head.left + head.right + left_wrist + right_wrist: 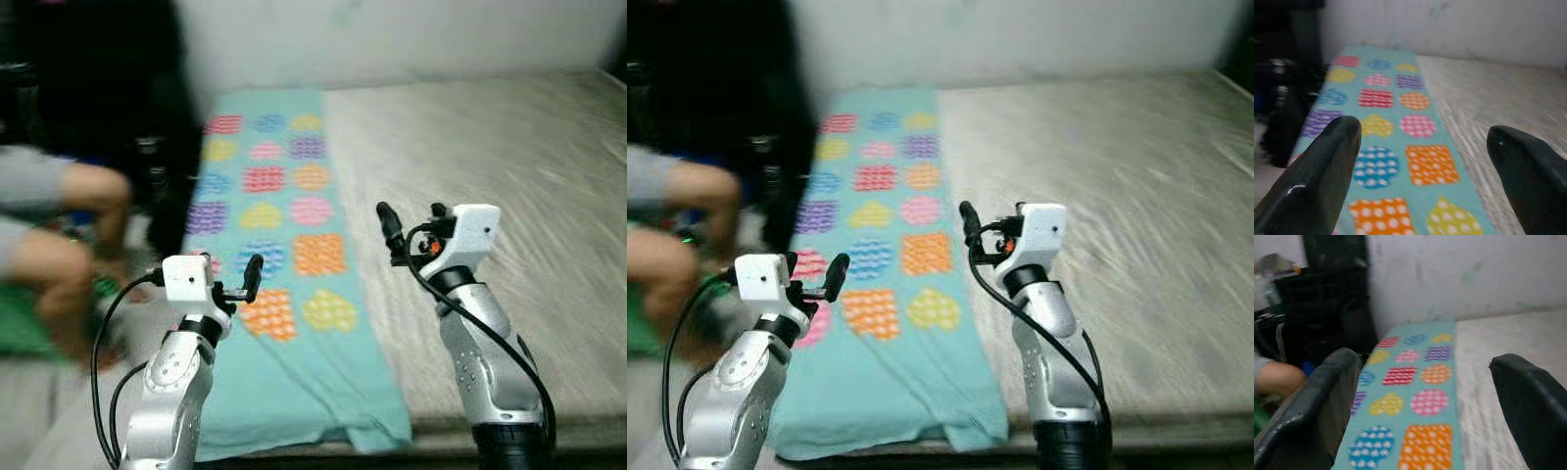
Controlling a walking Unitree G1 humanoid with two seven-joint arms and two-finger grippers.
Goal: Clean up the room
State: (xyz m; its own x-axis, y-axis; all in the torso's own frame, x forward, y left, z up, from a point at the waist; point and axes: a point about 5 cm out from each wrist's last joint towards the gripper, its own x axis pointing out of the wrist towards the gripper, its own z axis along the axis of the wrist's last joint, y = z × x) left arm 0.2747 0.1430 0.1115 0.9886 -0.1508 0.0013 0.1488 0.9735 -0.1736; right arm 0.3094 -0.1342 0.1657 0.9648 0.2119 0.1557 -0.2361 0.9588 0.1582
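Note:
A teal cloth [284,225] printed with colourful dotted hearts and squares lies flat along the left side of a beige mattress [509,147], its near end hanging over the front edge. My left gripper [245,284] is raised over the cloth's near left part, open and empty. My right gripper [411,223] is held up over the mattress just right of the cloth, also open and empty. In the left wrist view, the wide-apart fingers [1317,166] frame the cloth [1400,132]. In the right wrist view, the fingers [1317,401] frame the cloth [1415,387] too.
A person [69,225] sits close by at the left of the bed, bare limbs reaching toward its edge. Dark furniture [108,88] stands behind them against a pale wall [392,39]. Something green [20,328] lies low at the left. The picture is blurred.

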